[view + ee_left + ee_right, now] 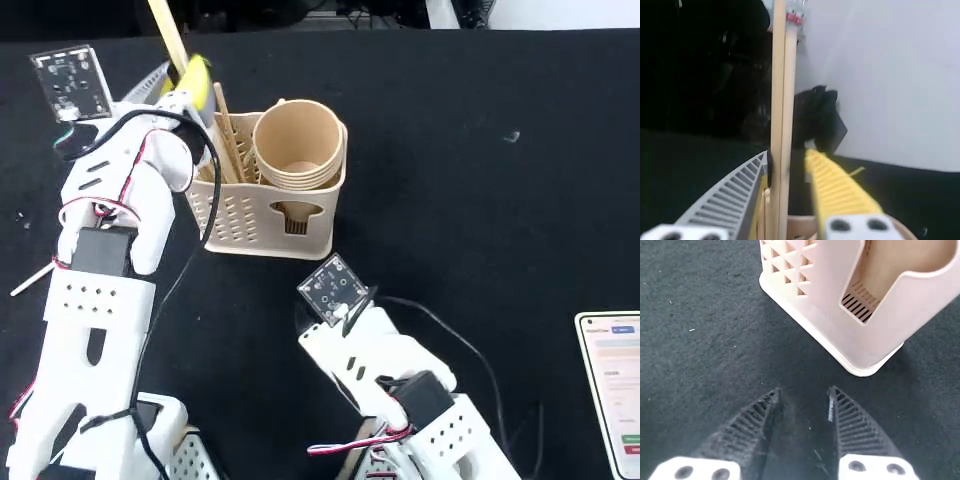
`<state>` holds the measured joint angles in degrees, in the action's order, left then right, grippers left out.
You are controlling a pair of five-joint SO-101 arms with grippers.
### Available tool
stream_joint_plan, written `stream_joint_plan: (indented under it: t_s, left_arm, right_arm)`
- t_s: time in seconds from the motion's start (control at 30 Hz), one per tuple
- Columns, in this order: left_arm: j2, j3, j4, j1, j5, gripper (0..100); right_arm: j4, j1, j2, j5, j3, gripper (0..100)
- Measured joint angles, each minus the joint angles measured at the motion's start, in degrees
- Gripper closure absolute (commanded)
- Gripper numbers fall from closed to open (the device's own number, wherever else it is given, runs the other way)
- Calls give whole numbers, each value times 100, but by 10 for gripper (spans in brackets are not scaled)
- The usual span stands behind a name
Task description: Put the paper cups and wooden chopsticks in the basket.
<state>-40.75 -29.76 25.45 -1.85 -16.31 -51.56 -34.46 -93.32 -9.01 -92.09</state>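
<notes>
Chopsticks (782,75) seen upright between left jaws, against grey jaw, yellow jaw seemingly just clear. Lower end judged inside basket (260,215), bench far-left. Cups (298,140) nested alongside. Right jaws parted, empty.

Looks like a robotics lab or hobby setup: black cloth-covered desk (520,200), two white plastic arms (100,300) side by side, a phone (612,385) lying at its edge, plain white wall (890,75) behind.
</notes>
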Motion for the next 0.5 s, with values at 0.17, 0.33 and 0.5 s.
stream_joint_plan:
  t_s: [0.17, 0.33, 0.5]
  left_arm:
    - [-316, 9, 466, 0, 0, 827]
    - [-1152, 9, 844, 220, 0, 827]
    - [-1521, 308, 1899, 1538, 0, 823]
  right_arm:
    - [0, 0, 0, 0, 0, 850]
    - [0, 0, 0, 0, 0, 850]
    - [0, 0, 0, 0, 0, 850]
